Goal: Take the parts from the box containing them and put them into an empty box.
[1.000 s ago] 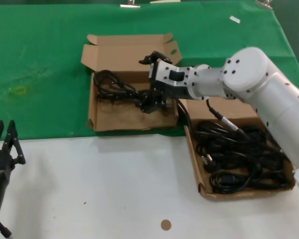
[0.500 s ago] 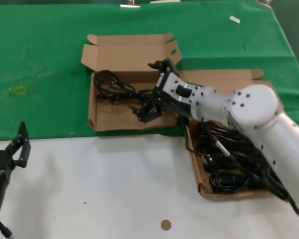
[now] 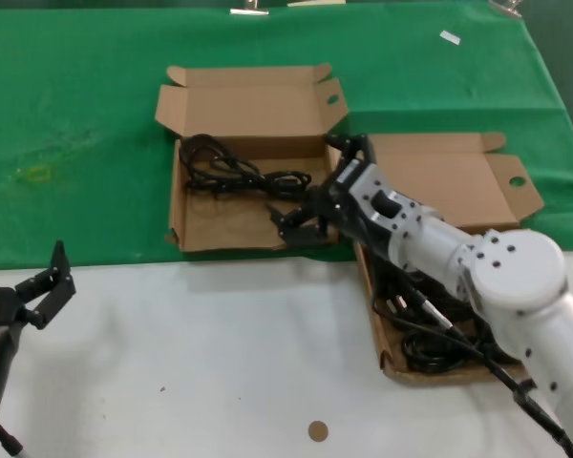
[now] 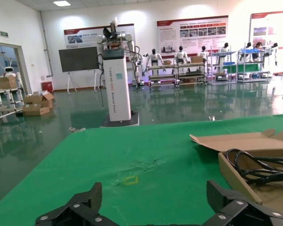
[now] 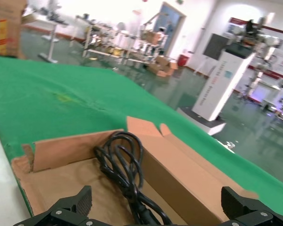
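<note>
black coiled power cord (image 3: 237, 174) lies in left shallow brown cardboard box (image 3: 186, 224) | right gripper (image 3: 301, 221) spread, empty, over that box's front right corner | left gripper (image 3: 40, 289) opening over white table edge (image 3: 220, 353) | green cloth (image 3: 76, 114) beneath boxes | showroom hall behind

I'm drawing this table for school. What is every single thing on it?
box with one cord: 1, brown, back left on the green cloth, lid open.
cord in that box: 1, black, along its far side.
box full of cords: 1, brown, to the right, lid open.
cord bundles: count unclear, black, tangled inside it.
green cloth: 1, over the table's far half.
small round disc: 1, tan, on the white front part.
left hand: 1, black, opening, near edge.
right hand: 1, black, open, empty, over the left box's front right corner.
</note>
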Action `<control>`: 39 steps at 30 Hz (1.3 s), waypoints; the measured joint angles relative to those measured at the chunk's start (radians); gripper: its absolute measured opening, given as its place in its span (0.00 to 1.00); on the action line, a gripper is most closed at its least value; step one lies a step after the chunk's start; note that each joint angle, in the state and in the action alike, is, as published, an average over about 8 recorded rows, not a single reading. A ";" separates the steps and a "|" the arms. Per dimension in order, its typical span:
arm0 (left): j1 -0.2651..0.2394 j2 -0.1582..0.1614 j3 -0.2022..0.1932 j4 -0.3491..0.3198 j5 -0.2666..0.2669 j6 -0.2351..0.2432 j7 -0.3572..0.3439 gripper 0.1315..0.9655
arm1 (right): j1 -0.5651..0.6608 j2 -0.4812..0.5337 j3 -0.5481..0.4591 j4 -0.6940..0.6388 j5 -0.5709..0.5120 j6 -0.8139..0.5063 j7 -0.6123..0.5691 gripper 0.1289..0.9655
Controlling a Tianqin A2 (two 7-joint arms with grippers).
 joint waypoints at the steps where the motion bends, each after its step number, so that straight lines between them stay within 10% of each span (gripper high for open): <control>1: 0.000 0.000 0.000 0.000 0.000 0.000 0.000 0.62 | -0.016 0.002 0.007 0.014 0.007 0.009 0.003 1.00; 16: 0.000 0.000 0.000 0.000 0.000 0.000 0.000 0.94 | -0.248 0.032 0.113 0.226 0.108 0.146 0.053 1.00; 39: 0.000 0.000 0.000 0.000 0.000 0.000 0.000 1.00 | -0.587 0.076 0.269 0.536 0.256 0.346 0.127 1.00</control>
